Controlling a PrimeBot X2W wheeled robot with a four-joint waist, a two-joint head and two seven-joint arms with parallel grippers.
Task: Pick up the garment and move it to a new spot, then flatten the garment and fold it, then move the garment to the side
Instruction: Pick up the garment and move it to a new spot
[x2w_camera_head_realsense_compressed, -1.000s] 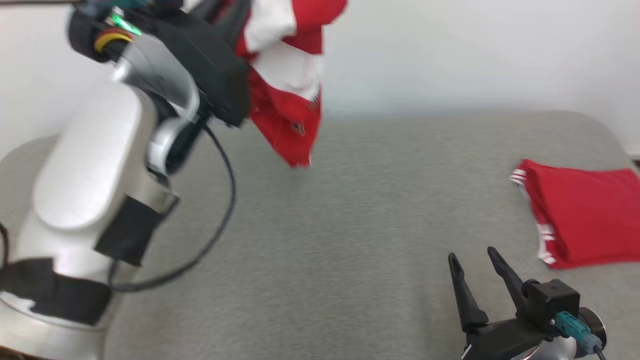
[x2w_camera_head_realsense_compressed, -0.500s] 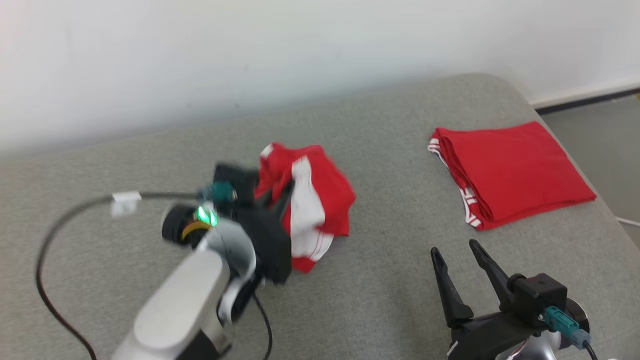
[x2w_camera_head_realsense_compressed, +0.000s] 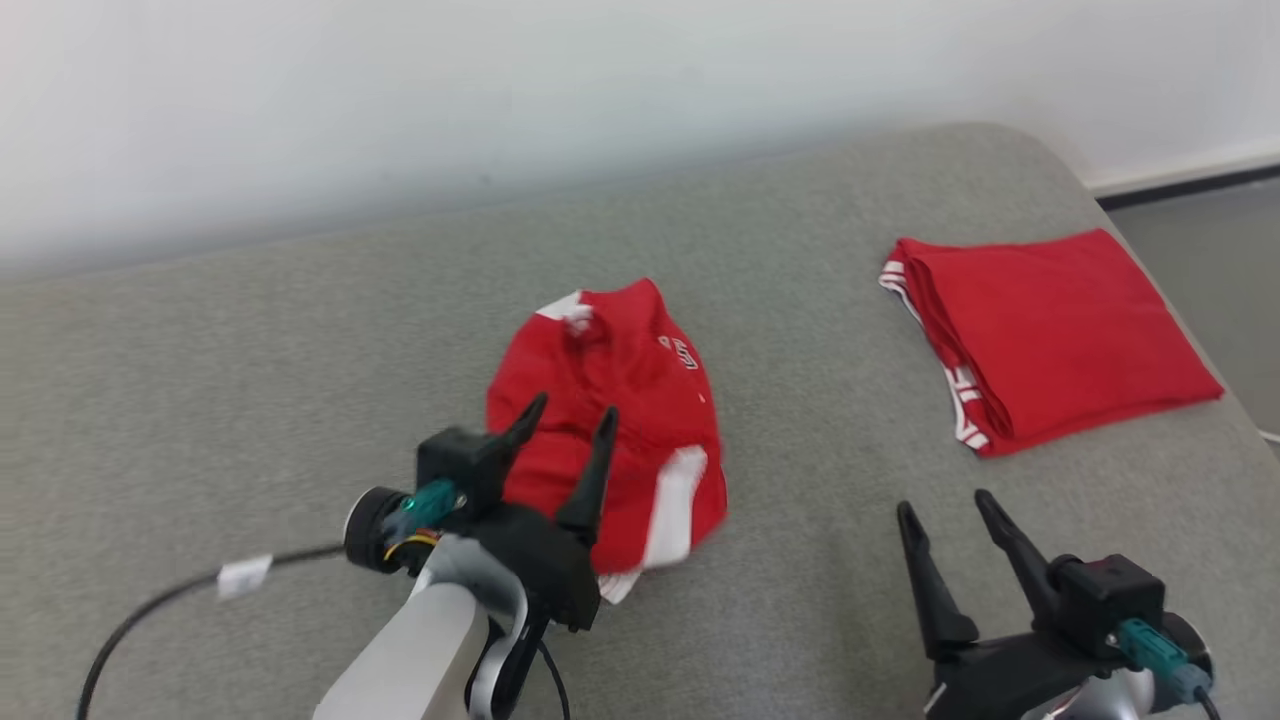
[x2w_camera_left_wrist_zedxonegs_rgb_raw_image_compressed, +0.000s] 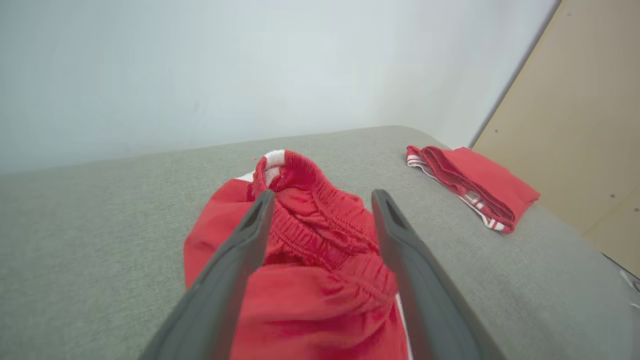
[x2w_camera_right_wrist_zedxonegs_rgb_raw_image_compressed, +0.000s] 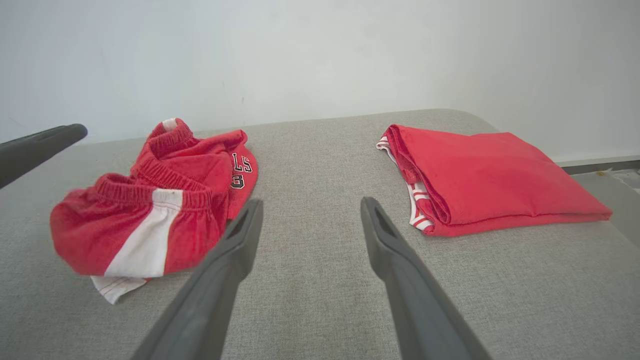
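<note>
The garment, red shorts with white side stripes, lies crumpled in a heap on the grey cloth-covered table. My left gripper hovers at its near edge, open, with the bunched waistband under and between its two fingers and nothing gripped. In the left wrist view the left gripper points across the heap. My right gripper stands open at the lower right, apart from the cloth. In the right wrist view the right gripper has the garment to its left.
A second red garment, neatly folded, lies at the table's right end, also visible as the folded garment. One of the left gripper's fingers shows at the left edge of the right wrist view. A white wall stands behind; floor lies beyond the right edge.
The left gripper brought the garment down from mid-air onto the table and opened, letting it go. The head camera tilted down. The right gripper shifted slightly.
</note>
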